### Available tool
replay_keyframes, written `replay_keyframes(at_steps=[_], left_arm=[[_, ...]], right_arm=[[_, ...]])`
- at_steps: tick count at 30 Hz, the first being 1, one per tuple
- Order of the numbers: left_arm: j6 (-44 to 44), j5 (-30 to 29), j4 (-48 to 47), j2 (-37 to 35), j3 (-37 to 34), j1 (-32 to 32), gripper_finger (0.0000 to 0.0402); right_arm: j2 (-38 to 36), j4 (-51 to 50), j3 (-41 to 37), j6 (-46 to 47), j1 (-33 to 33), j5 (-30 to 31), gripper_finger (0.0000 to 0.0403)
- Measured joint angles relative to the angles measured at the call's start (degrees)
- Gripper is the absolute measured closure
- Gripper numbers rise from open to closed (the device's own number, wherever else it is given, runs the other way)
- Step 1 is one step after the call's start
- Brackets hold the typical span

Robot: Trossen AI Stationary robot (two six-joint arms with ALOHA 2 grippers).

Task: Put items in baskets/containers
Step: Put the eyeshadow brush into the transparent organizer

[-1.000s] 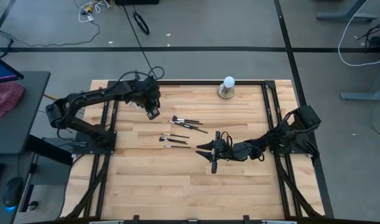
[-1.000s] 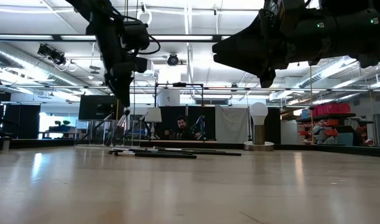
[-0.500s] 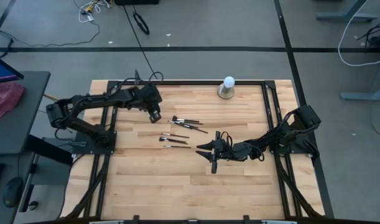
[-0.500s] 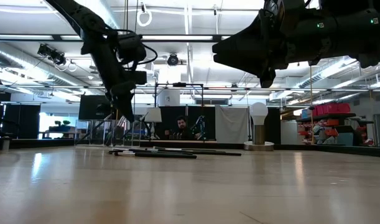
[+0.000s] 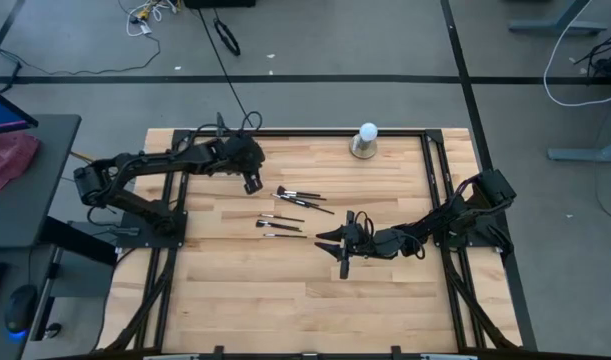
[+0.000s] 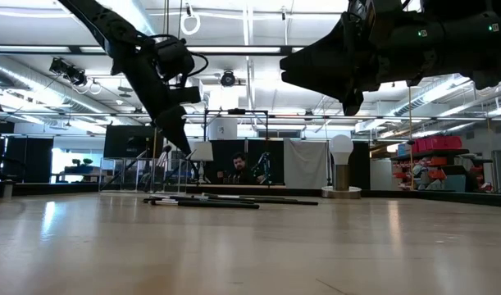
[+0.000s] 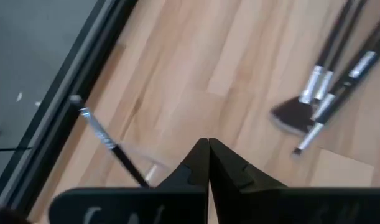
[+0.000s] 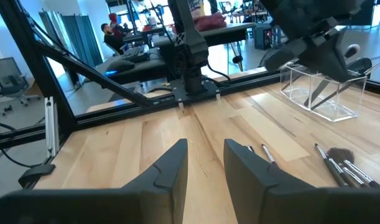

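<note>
My left gripper (image 5: pixel 251 184) is stretched over the far left part of the wooden table (image 5: pixel 285 290), its fingers (image 7: pixel 208 163) pressed together with nothing between them. It hangs near the clear holder (image 8: pixel 321 91), where several brushes stand tilted. My right gripper (image 5: pixel 327 239) waits above the middle of the table, fingers (image 8: pixel 171 165) apart and empty. The other makeup brushes (image 5: pixel 295 206) lie loose on the wood between both grippers. A white ball lamp (image 5: pixel 365 140) stands at the far edge. Behind the table, a person (image 6: pixel 241 169) sits in the room.
</note>
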Motion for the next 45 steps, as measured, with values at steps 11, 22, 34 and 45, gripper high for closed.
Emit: replay_keyframes(at_steps=[11, 22, 34, 45], left_arm=[[-12.8, -0.7, 6.2, -2.9, -5.3, -20.8, 0.0397], [-31.7, -20.2, 55.2, -2.5, -30.0, -48.7, 0.0395], [-38.4, -40.4, 60.1, -2.6, -36.5, -61.7, 0.039], [-38.1, -41.2, 60.2, -2.6, -36.5, -61.5, 0.0387]], right_arm=[[0.1, -7.8, 0.0, 4.6, 0.0, -0.1, 0.0295], [10.4, -19.1, 12.3, 6.4, -4.7, -7.2, 0.0295], [15.9, -36.1, 27.8, -2.3, -17.3, -10.8, 0.0245], [16.7, -40.8, 27.8, -9.5, -25.7, -18.1, 0.0226]])
